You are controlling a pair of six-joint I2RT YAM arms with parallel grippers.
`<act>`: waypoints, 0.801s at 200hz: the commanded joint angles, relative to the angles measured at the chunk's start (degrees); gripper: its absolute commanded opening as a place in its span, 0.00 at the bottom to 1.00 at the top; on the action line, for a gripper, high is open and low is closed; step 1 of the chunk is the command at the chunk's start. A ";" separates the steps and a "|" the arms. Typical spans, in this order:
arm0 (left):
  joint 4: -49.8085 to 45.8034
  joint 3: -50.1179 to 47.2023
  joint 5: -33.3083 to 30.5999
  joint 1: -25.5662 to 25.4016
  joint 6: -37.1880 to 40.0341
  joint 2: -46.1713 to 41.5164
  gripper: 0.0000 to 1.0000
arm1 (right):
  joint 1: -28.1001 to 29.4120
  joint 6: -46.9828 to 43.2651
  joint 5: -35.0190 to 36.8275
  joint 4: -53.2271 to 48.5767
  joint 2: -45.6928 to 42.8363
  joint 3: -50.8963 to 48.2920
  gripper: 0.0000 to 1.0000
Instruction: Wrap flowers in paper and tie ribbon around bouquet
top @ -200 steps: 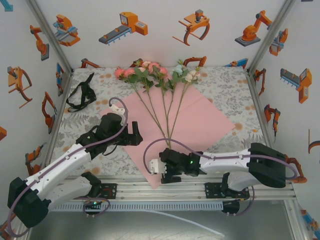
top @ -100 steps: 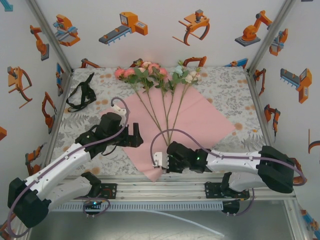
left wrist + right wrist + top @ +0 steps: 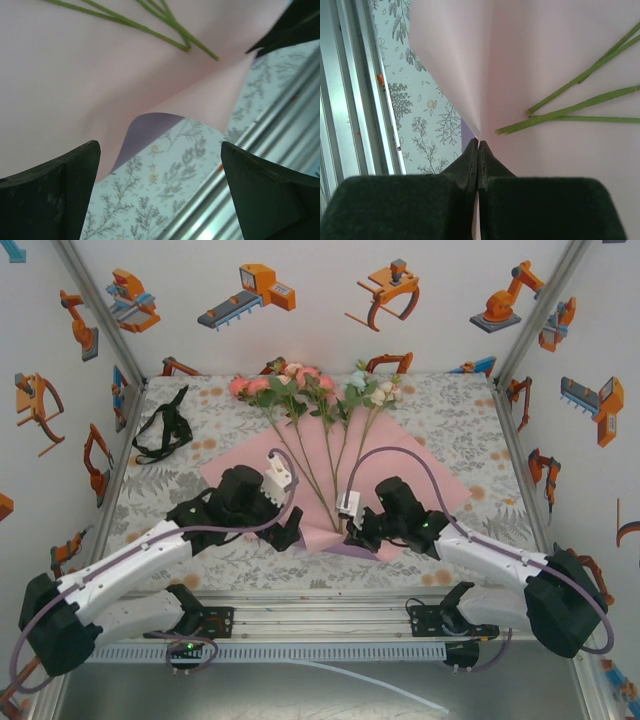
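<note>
The flowers (image 3: 310,385) lie on the paper (image 3: 400,475), blooms toward the back and green stalks (image 3: 570,107) running to its near corner. The sheet lies pink face up. My right gripper (image 3: 360,537) is shut on that near corner (image 3: 478,145) and holds it raised and folded back by the stalk ends, so the lilac underside (image 3: 345,550) shows. Just left of the fold, my left gripper (image 3: 288,527) hovers open over the paper's edge (image 3: 145,130) with nothing between its fingers (image 3: 75,170). The black ribbon (image 3: 165,425) lies in loops at the back left.
A floral cloth (image 3: 450,410) covers the table. An aluminium rail (image 3: 320,615) runs along the near edge, close under both grippers. Walls with robot stickers close in the left, right and back sides.
My right gripper closed on the paper's near corner and carried it back toward the stalk ends, folding the sheet. My left gripper moved right to the paper's edge and opened wider.
</note>
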 commanded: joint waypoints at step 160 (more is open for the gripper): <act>33.13 -10.91 17.72 6.14 -7.00 14.05 0.00 | -2.93 15.43 2.56 9.11 2.32 -2.67 0.80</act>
